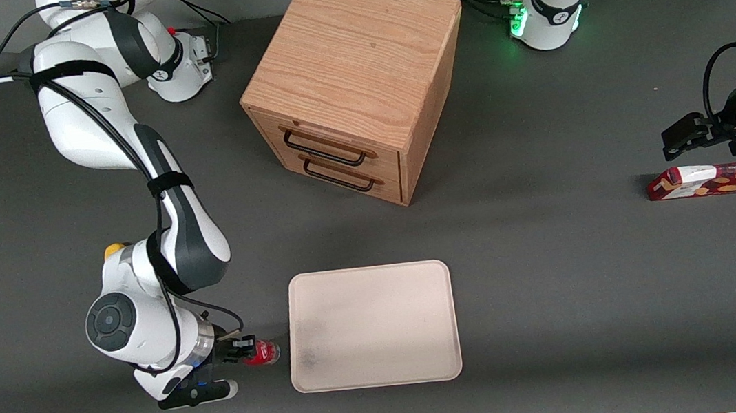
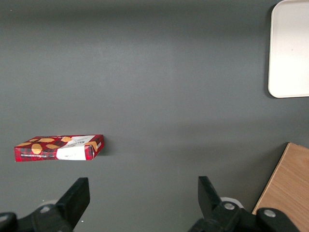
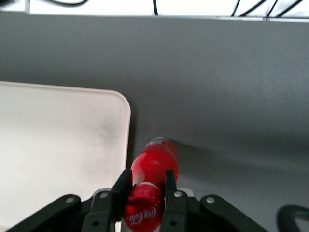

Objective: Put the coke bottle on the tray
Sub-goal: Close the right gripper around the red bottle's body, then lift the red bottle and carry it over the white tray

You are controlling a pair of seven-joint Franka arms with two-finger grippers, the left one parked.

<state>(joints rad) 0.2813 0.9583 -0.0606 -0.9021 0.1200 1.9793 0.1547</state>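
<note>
Gripping the coke bottle (image 3: pixel 152 176) between two black fingers (image 3: pixel 170 186), with the gripper (image 1: pixel 246 350) low over the dark grey table (image 1: pixel 557 282) at the working arm's end, just beside the rim of the tray (image 1: pixel 371 327). Held almost upright, pointed away from the wrist, and in the wrist view not yet over the tray but over bare table next to its rounded corner. Judged as the carrying step: bottle already taken, placing not yet done. Calling next for a small lift to clear the low rim, a short sideways move over the pale beige surface with its faint grey smudge, then lowering and opening; also keeping the bottle upright, otherwise a risk of rolling on the flat tray. Elsewhere on the matte table: a wooden drawer box (image 1: pixel 354 83) with two black handles, farther from the front camera than the tray, and a flat red carton (image 1: pixel 698 183) toward the parked arm's end. Cables along the table edge nearest the camera.
</note>
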